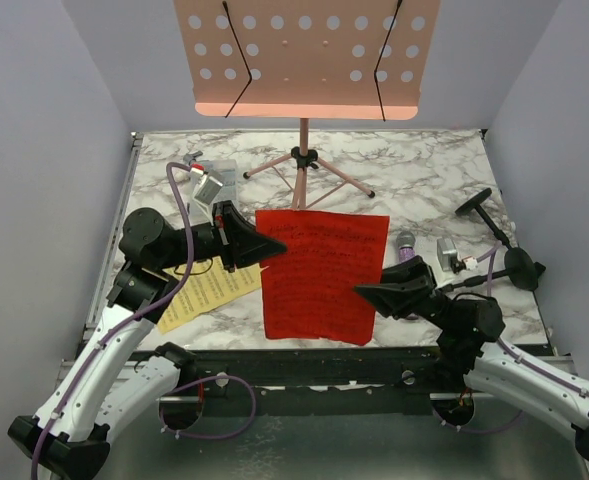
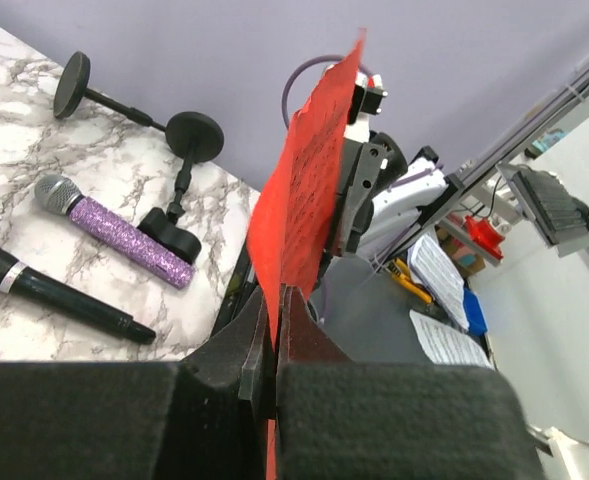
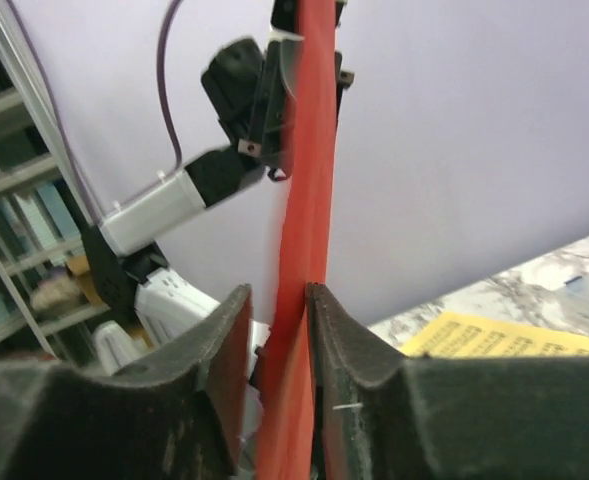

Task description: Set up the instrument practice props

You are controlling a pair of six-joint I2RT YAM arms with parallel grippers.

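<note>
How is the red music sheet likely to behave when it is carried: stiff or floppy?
Probably floppy: the red music sheet looks thin and bends between the left gripper, which pinches one edge, and the right gripper. Likely light, so it may slip from a loose grip.

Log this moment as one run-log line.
left gripper: shut on red sheet | right gripper: open, astride red sheet | pink rack: no sheets yet

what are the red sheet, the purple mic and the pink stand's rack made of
Red sheet: thin matte paper, seemingly; it curves where held and carries printed notes.
Purple mic: sparkly glitter body, grey mesh head, probably plastic underneath.
Pink rack: rigid perforated sheet, likely painted metal, possibly plastic.
</note>
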